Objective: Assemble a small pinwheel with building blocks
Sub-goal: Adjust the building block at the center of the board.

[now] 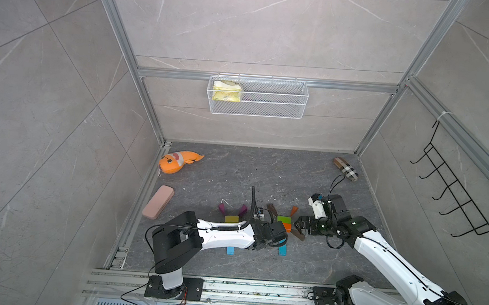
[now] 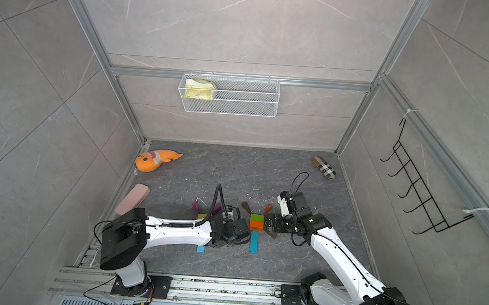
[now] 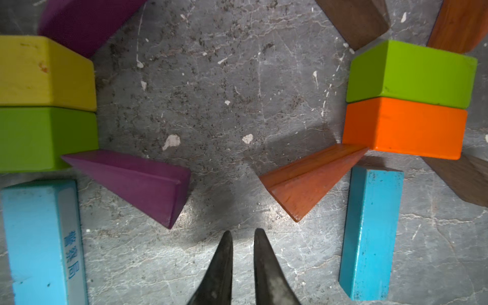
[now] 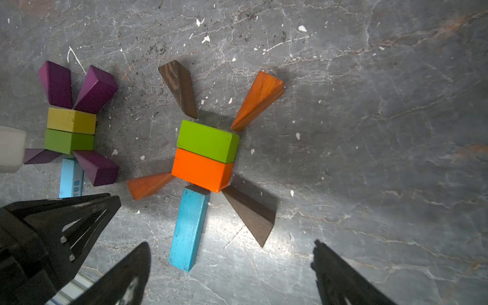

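Two block pinwheels lie flat on the dark floor. In the left one, a yellow brick (image 4: 71,121) and a green brick (image 4: 68,142) are ringed by purple wedges (image 4: 96,88) above a light-blue bar (image 4: 70,182). The right one has a green brick (image 4: 207,141) and an orange brick (image 4: 202,169), brown wedges (image 4: 250,214), orange wedges (image 4: 258,100) and a blue bar (image 4: 188,229). My left gripper (image 3: 243,232) is part open and empty, low between the two pinwheels. My right gripper (image 4: 230,245) hangs open and empty just right of the right pinwheel.
An orange plush fish (image 1: 178,161) and a pink case (image 1: 158,201) lie by the left wall. A plaid pouch (image 1: 345,169) sits at the back right. A wire basket (image 1: 257,96) hangs on the back wall and a black hook rack (image 1: 452,191) on the right wall.
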You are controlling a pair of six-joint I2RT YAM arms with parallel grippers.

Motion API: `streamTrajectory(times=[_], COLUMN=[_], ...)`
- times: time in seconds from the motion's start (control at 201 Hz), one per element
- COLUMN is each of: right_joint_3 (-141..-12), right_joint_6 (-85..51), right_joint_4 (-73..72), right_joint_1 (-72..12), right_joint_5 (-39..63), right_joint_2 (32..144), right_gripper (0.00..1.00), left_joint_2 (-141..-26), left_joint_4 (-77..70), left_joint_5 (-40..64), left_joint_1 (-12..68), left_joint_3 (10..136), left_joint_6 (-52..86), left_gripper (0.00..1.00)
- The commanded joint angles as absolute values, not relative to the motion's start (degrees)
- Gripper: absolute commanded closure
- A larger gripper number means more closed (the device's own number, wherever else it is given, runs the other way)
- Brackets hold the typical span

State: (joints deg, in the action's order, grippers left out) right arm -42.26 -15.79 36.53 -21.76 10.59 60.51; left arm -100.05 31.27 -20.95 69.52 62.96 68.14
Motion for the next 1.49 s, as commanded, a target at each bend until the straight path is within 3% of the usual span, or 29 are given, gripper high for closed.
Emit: streamTrajectory(times=[0.0,0.717,1.115,1.488], right_joint_3=[-41.7,-41.6,-41.5,-41.5], right_joint_6=[-15.6,-15.4,-15.4,-15.3], right_joint_4=[36.0,35.9,35.8,35.8], right_joint_1=[-21.6,-21.6,-21.6,-21.5], right_joint_5=[11.4,11.9,12.0,11.9], right_joint_2=[59.6,59.9,60.0,60.6], right_gripper=[0.04,0.04,0.05,0.05], left_joint_2=[-101.0,-103.2,-103.8,-104.4], left_joint_4=[30.5,30.7,31.8,30.4], left_joint_5=[-22.3,-20.9,-20.7,-21.1], left_joint_1=[69.7,68.7,68.7,68.1], left_joint_3=[65.1,66.9,67.3,66.5], left_joint_6=[68.6,66.9,67.4,67.1], left_gripper=[0.79,0.72,0.81,0.78])
